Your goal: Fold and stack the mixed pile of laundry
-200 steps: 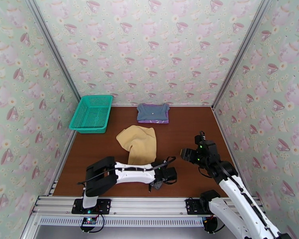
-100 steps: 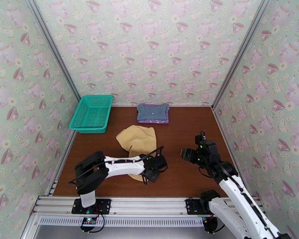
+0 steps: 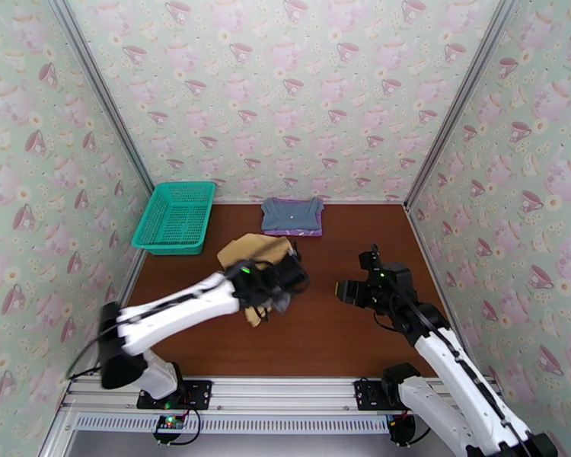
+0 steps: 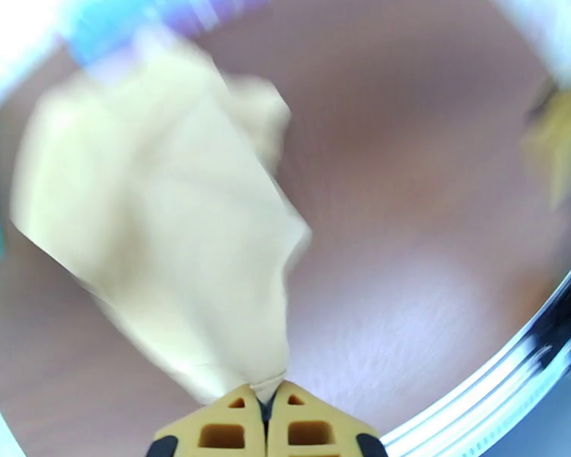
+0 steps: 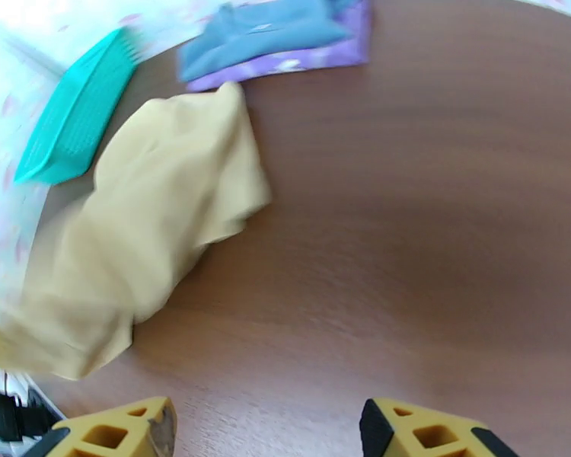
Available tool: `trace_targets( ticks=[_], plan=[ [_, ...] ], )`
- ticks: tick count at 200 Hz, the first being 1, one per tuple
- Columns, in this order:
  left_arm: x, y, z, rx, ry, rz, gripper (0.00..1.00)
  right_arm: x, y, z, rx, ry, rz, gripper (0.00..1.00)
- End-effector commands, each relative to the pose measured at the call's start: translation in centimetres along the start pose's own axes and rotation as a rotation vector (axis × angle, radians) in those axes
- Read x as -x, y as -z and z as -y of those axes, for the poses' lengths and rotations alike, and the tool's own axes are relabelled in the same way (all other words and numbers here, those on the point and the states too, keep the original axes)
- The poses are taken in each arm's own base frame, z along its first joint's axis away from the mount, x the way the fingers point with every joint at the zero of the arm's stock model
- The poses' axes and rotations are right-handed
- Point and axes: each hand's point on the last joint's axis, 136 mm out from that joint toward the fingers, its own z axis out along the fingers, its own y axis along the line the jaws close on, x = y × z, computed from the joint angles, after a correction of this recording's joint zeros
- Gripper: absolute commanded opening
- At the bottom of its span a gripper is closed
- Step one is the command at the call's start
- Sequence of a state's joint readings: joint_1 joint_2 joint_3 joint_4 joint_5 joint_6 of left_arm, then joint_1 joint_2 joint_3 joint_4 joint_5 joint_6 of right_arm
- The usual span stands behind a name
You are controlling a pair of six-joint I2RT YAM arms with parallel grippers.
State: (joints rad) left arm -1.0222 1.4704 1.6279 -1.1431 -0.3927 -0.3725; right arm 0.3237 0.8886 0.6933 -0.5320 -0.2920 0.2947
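Pinching a corner of the mustard-yellow cloth piece point(image 3: 244, 249) point(image 4: 171, 245) mid-table, the left gripper point(image 3: 285, 274) point(image 4: 269, 397) is clenching tight. The right gripper point(image 3: 346, 291) point(image 5: 264, 424) is hovering spread, empty, over bare brown tabletop point(image 3: 346, 337) on the right.

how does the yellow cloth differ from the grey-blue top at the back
The yellow cloth is rumpled; the grey-blue top is folded flat. The yellow cloth is pinched at a corner in the left arm's shut jaws; the grey-blue top lies untouched on a purple shirt. Both are soft fabric.
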Motion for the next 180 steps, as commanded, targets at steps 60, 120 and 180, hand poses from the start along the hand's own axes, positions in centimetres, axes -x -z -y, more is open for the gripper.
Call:
trace_targets(
  ticks=[60, 120, 180],
  plan=[
    [-2.2, 2.7, -10.3, 0.244, 0.013, -0.024, 0.0, 3.4, -7.8, -8.3, 0.147, 0.624, 0.043, 0.77],
    [-2.2, 1.8, -10.2, 0.227, 0.015, -0.035, 0.0, -4.4, -14.3, -11.6, 0.179, 0.805, -0.072, 0.81],
    [-2.1, 2.2, -10.7, 0.225, 0.026, -0.018, 0.0, -9.0, -17.5, -13.0, 0.149, 0.922, -0.107, 0.81]
  ],
)
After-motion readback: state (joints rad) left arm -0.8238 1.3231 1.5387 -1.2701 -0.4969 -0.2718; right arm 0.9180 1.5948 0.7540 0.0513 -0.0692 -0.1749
